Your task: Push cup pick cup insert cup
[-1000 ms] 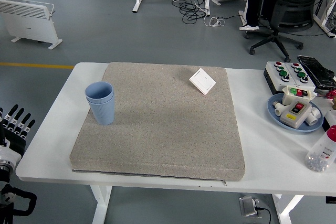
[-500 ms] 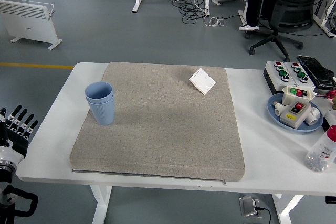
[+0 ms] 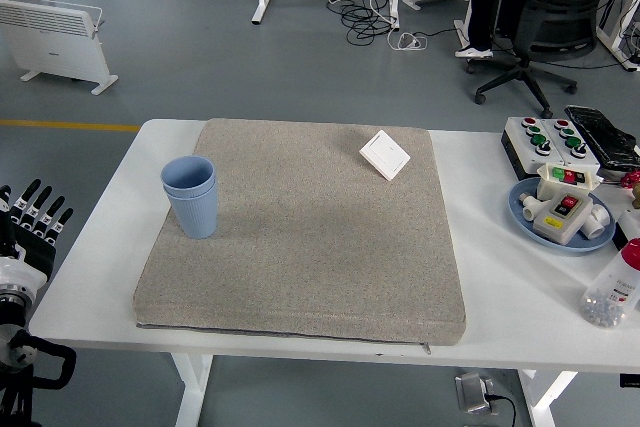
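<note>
I see the blue cups (image 3: 190, 196), already nested, upright on the grey mat (image 3: 300, 237) at its left; they look light, stiff plastic, likely tippy; I'd grip mid-wall; my left hand (image 3: 30, 222) waits off-table, fingers spread, empty.

the left hand (image 3: 28, 232) has drifted slightly higher beside the table's (image 3: 100, 247) edge.

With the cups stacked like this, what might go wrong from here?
1. The blue cups stand nested near the grey mat's left edge; a nudge leftward might tip them off the mat onto the table.
2. The left robot hand sits off the table's left side, fingers spread; swinging in low, it may clip the table edge.
</note>
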Action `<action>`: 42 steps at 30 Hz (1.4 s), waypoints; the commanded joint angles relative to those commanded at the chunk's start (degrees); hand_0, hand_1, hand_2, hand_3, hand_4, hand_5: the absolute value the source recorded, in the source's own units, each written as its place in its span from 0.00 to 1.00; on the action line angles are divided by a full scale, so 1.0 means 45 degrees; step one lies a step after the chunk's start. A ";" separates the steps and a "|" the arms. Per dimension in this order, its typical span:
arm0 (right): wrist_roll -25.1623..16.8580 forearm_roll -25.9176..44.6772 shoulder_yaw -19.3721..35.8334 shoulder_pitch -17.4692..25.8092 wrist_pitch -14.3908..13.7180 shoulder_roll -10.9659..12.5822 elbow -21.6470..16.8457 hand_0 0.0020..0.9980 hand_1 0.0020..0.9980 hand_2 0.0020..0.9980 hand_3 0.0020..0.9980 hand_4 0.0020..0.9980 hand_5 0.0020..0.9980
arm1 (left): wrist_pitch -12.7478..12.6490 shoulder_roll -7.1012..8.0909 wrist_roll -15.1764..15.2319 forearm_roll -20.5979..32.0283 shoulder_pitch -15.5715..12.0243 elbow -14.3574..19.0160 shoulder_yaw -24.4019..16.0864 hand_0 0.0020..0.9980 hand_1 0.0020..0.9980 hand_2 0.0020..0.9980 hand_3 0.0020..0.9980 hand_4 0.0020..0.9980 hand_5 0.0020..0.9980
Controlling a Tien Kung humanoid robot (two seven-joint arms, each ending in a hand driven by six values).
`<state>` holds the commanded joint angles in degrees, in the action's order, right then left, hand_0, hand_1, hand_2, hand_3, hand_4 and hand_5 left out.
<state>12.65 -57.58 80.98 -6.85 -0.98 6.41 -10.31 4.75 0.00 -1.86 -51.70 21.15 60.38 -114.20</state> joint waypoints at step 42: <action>-0.0139 0.0068 0.0595 0.0218 0.0133 0.0008 0.0000 0.78 0.70 0.76 0.58 0.14 0.47 | -0.0099 0.0000 0.0125 0.0085 -0.0046 -0.0060 0.0106 0.81 0.84 0.89 0.82 0.56 1.00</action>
<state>12.03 -57.28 83.65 -5.87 -0.38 6.44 -10.31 4.31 0.00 -1.29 -51.32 20.95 60.11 -113.72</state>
